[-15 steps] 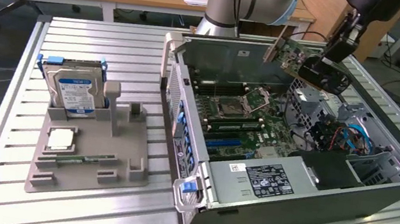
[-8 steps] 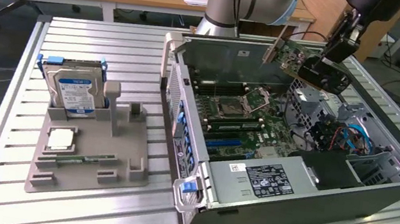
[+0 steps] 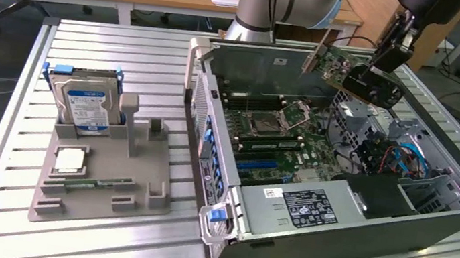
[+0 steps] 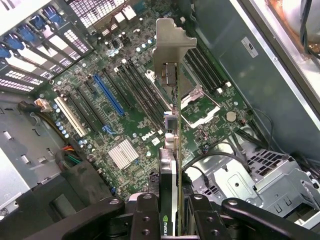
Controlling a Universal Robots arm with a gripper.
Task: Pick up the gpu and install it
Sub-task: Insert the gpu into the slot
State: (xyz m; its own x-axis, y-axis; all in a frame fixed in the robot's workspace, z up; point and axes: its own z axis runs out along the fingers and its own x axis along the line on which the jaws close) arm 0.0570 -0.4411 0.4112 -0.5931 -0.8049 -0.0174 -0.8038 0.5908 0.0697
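One gpu (image 4: pixel 171 131) end within gripper (image 4: pixel 172 215)

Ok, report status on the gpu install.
Status: tool shut on gpu. Held above motherboard in open case, not seated. Below, blue slot bare, nothing across it.

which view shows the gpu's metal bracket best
The wrist view: the bracket faces the camera at the end of the gpu clamped between the fingers above the motherboard. The exterior view shows it as a thin strip on the tilted card over the open computer case.
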